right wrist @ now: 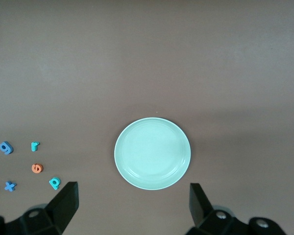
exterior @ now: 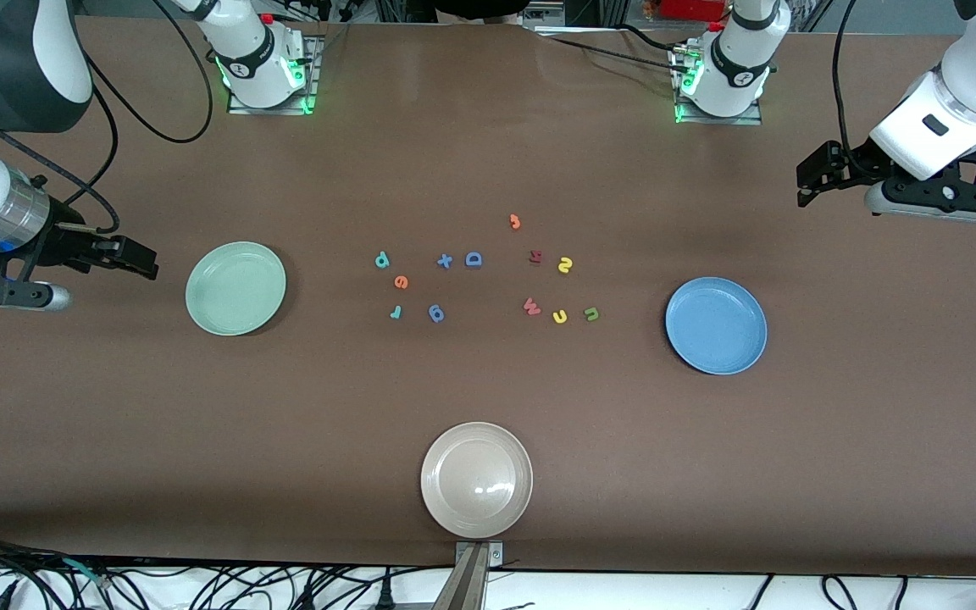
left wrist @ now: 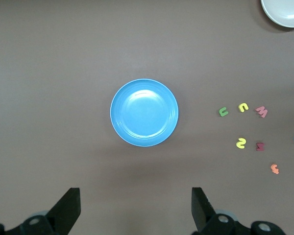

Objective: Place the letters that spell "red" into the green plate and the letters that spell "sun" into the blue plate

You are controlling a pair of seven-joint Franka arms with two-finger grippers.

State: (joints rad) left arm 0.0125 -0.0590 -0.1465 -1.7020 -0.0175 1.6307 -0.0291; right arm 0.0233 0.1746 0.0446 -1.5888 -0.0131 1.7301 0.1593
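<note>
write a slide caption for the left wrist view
Open left tool over the table beside the empty blue plate, letters scattered nearby.

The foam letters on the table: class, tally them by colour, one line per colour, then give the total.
Teal letters: 2, the d and the r
Blue letters: 3, the x, the D and the g
Orange letters: 2, the e and the hook
Yellow letters: 2
Olive-green letters: 1
Dark red letters: 1
Red letters: 1, the w
Total: 12

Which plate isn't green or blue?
The beige plate, nearest the front camera. The green plate and blue plate sit farther away, at the table's ends.
</note>
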